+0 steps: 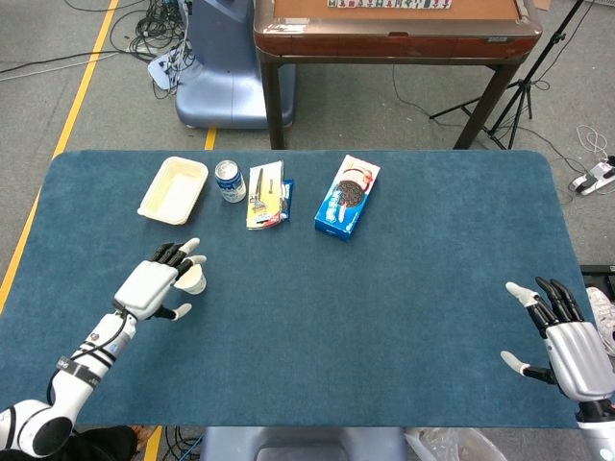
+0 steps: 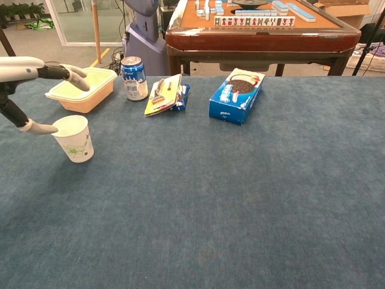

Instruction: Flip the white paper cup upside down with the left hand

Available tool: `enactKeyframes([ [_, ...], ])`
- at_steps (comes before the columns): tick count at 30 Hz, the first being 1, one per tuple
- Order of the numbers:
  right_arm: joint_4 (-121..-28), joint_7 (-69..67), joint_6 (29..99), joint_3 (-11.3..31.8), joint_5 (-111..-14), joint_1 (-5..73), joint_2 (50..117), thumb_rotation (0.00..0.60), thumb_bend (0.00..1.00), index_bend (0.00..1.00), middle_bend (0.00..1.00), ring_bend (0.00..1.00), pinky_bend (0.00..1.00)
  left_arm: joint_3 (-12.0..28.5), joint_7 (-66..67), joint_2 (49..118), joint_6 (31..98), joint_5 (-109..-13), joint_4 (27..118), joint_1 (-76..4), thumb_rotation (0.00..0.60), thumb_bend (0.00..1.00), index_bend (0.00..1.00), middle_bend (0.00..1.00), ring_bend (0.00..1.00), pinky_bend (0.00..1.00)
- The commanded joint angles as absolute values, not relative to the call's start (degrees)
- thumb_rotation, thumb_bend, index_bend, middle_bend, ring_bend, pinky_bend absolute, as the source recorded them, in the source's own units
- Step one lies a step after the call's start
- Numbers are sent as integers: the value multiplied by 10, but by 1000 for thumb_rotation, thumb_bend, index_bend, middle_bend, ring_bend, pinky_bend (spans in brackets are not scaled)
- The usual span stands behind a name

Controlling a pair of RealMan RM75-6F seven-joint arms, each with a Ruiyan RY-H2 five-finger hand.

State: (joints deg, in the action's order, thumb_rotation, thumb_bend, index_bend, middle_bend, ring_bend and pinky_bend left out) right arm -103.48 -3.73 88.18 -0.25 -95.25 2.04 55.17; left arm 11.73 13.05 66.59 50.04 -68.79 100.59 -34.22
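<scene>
The white paper cup (image 2: 74, 138) with a green leaf print stands upright, mouth up, on the blue table at the left; in the head view the cup (image 1: 194, 279) is partly covered by my hand. My left hand (image 1: 154, 284) hovers over and just left of the cup with fingers spread and nothing in it; its fingers (image 2: 72, 73) reach in from the left edge of the chest view, and the thumb sits by the cup's rim. My right hand (image 1: 565, 342) lies open near the table's front right corner, far from the cup.
Behind the cup are a cream plastic tray (image 1: 174, 189), a blue drink can (image 1: 229, 181), a yellow-and-blue snack packet (image 1: 266, 195) and a blue cookie box (image 1: 347, 196). A brown mahjong table (image 1: 394, 29) stands beyond the far edge.
</scene>
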Motion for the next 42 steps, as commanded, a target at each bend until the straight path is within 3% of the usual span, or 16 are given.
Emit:
enactKeyframes([
  [1,-1033,-38,881,-3,-951,20,553,600,100,151,217,12,0,128,167,687,454,-617,973,-388,600,229,141,0,0,0],
  [19,-1022,-52,880,-1,-941,19,556,600,100,151,217,12,0,78,240,701,413,-424,921,-474,600,228,99,0,0,0],
  [42,-1016,-57,881,-2,-933,15,559,600,101,151,217,12,0,50,216,717,395,-370,873,-514,600,229,234,0,0,0],
])
